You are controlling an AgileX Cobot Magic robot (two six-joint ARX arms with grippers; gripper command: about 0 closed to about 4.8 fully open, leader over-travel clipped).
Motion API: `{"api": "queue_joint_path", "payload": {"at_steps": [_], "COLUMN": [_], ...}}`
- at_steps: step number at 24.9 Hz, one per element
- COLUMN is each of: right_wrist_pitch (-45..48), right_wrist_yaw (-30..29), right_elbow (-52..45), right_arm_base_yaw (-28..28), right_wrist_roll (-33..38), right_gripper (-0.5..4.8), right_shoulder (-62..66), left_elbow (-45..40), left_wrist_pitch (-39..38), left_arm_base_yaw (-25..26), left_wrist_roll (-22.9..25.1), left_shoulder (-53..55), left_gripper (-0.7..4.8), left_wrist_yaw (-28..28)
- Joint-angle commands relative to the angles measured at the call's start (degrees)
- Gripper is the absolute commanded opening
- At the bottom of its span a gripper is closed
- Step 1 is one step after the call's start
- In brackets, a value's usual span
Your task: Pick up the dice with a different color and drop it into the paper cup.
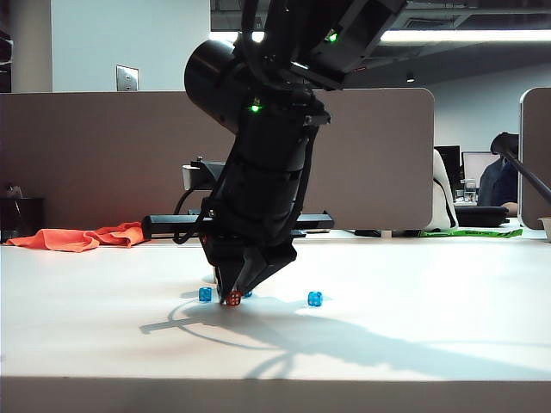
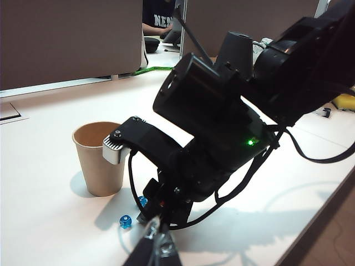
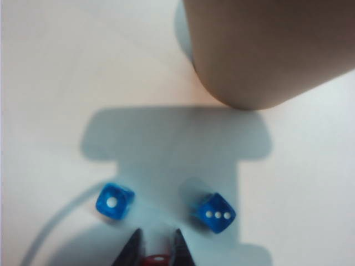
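The red die (image 1: 233, 298) rests on the white table between the fingertips of my right gripper (image 1: 231, 294), which points down and is shut on it. The right wrist view shows the red die (image 3: 157, 259) filling the gap between the two dark fingers of my right gripper (image 3: 156, 235). Blue dice (image 3: 115, 201) (image 3: 215, 213) lie just beyond the tips, with the tan paper cup (image 3: 266, 50) past them. The paper cup (image 2: 100, 160) stands upright beside the right arm (image 2: 211, 127). My left gripper (image 2: 158, 225) hangs shut and empty, away from the dice.
Blue dice (image 1: 205, 294) (image 1: 315, 298) lie to either side of the right gripper. An orange cloth (image 1: 82, 237) sits at the table's back. A brown partition stands behind it.
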Motion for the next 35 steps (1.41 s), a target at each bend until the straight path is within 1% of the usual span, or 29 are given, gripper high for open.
{"api": "queue_joint_path", "payload": {"at_steps": [1,11,19,28,31,35], "right_wrist_pitch": [-2.05,-1.95,-1.66,-1.20,-0.11,5.99], "right_wrist_yaw": [-0.42,-0.46,-0.46,-0.68,-0.63,-0.37], "right_elbow": [-0.15,-0.07,0.04,0.57,0.57,0.59], "right_arm_base_yaw": [0.13,0.15,0.24,1.62,1.90,1.77], "right_wrist_roll": [0.02,0.02,0.02,0.02,0.02,-0.76], "right_gripper": [-0.02,-0.01,-0.02,-0.01,-0.01,-0.01], "right_shoulder": [0.37,-1.40,-6.93,-12.02,-14.64,-17.14], "left_elbow": [0.33,0.33,0.33,0.33,0.31,0.31], "left_wrist_pitch": [0.72,0.72,0.72,0.70,0.70,0.70], "left_arm_base_yaw": [-0.04,-0.04,-0.04,-0.04,-0.04,-0.04], "left_wrist_roll": [0.04,0.04,0.04,0.04,0.07,0.07], "left_shoulder": [0.07,0.07,0.07,0.07,0.07,0.07], "left_gripper": [-0.06,-0.06,-0.06,-0.06,-0.06,-0.06], "left_wrist_yaw": [0.39,0.39,0.42,0.39,0.39,0.39]}}
